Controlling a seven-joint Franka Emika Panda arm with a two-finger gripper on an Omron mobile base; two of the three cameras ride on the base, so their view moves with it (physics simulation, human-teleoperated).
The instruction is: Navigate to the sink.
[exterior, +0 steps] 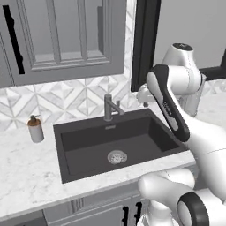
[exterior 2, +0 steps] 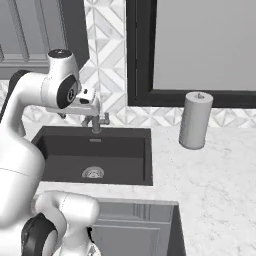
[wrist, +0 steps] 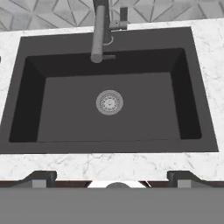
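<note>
- Sink (exterior: 119, 143) set into the white marbled counter (exterior: 26, 176), directly ahead of the base; dark charcoal rectangular basin, seen at centre in the left base view and at lower left in the right base view (exterior 2: 95, 155).
- Round silver drain (wrist: 109, 102) at the middle of the basin floor, in plain sight from the hand camera.
- Grey metal faucet (exterior: 108, 107) standing upright at the back rim, against the patterned tile backsplash (exterior: 66, 99); spout reaching forward over the basin in the hand view (wrist: 99, 33).
- Basin free of visible contents in all three views.
- Soap dispenser (exterior: 35, 129) upright on the counter, left of the basin and apart from its rim.
- Grey cylindrical paper towel roll upright on the counter, well to the right of the basin, below the dark-framed window (exterior 2: 200, 50).
- Grey panelled wall cabinet (exterior: 66, 35) above the counter at left.
- Arm folded high over the right part of the basin; hand pointing down at it.
- Gripper (wrist: 109, 179) held above the near rim of the basin, touching nothing; the two dark fingertips (wrist: 41, 178) sit far apart at the bottom of the hand view, nothing between them.
</note>
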